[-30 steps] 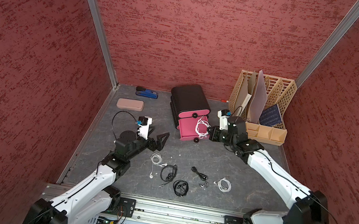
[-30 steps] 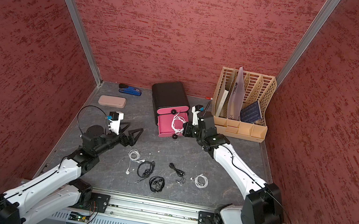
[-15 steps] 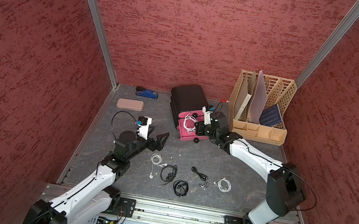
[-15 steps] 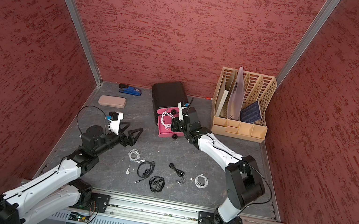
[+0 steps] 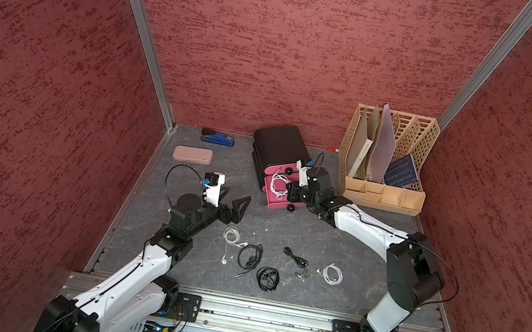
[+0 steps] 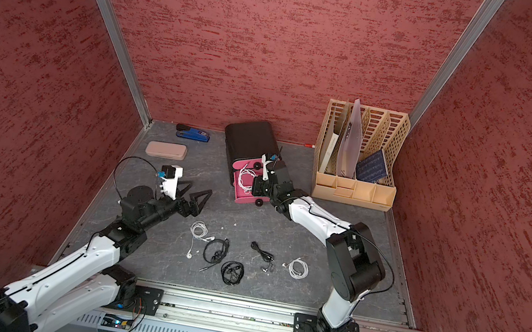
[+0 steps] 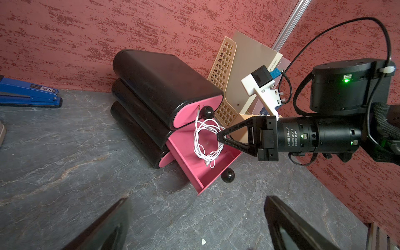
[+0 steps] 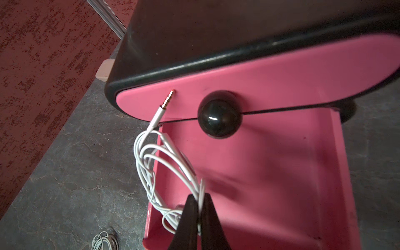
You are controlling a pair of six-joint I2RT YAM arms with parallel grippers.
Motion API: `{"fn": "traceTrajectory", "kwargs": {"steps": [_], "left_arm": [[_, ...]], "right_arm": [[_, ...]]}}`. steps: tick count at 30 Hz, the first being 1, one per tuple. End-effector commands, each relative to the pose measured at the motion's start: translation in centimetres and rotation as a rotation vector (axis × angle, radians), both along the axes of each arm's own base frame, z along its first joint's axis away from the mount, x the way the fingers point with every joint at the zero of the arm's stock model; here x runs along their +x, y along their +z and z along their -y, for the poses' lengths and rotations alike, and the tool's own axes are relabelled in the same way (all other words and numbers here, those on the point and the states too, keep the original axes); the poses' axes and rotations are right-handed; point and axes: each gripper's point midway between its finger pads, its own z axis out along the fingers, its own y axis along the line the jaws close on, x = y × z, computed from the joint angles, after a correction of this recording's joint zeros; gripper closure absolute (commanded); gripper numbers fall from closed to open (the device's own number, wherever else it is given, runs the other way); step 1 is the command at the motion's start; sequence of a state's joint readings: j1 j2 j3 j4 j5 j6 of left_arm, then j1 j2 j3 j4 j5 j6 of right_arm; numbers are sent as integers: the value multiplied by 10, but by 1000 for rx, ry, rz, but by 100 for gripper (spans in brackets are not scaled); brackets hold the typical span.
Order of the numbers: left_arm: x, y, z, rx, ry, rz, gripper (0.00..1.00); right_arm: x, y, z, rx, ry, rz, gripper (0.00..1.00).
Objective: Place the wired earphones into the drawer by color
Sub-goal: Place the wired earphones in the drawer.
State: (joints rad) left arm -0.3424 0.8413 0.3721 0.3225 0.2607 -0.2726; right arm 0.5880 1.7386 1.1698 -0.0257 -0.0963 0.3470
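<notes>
A white coil (image 8: 168,173) of earphone cable hangs pinched between the closed fingertips of the right gripper (image 8: 199,201). The loops dangle just ahead of the gripper, over the open drawer (image 8: 281,184) and close to one of its side walls. The coil's plug (image 8: 167,100) points up at the pink front of the closed top drawer, beside its round black knob (image 8: 219,113). The open drawer is the middle one of three in the black cabinet (image 5: 279,141), which stands directly beyond the gripper.

In both top views, five more coils lie on the grey table (image 5: 283,228), well behind the right gripper, toward the robot: a white one (image 5: 332,274), three black ones (image 5: 294,259) (image 5: 267,278) (image 5: 250,256) and another white one (image 5: 231,236). The first white coil lies near the left gripper (image 5: 235,198), on its robot side. The left gripper hovers with its jaws spread wide and holds nothing.

A beige rack (image 5: 384,194) stands near the right gripper on its outer side. Beyond the left gripper, by the back wall, lie a pink case (image 5: 193,154) and a blue stapler (image 5: 217,137)
</notes>
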Motion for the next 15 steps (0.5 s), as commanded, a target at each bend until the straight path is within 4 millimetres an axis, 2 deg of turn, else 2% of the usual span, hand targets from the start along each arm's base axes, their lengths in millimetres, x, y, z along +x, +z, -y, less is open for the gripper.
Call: {"fn": "traceTrajectory", "kwargs": {"steps": [1, 9, 15], "left_arm": [[0, 2, -1, -2, 2, 21, 0], [0, 3, -2, -4, 3, 23, 0], [0, 4, -1, -3, 1, 25, 0]], "right_arm": [[3, -5, -3, -7, -3, 19, 97], [0, -13, -2, -11, -3, 3, 93], [-2, -9, -1, -5, -4, -2, 71]]}}
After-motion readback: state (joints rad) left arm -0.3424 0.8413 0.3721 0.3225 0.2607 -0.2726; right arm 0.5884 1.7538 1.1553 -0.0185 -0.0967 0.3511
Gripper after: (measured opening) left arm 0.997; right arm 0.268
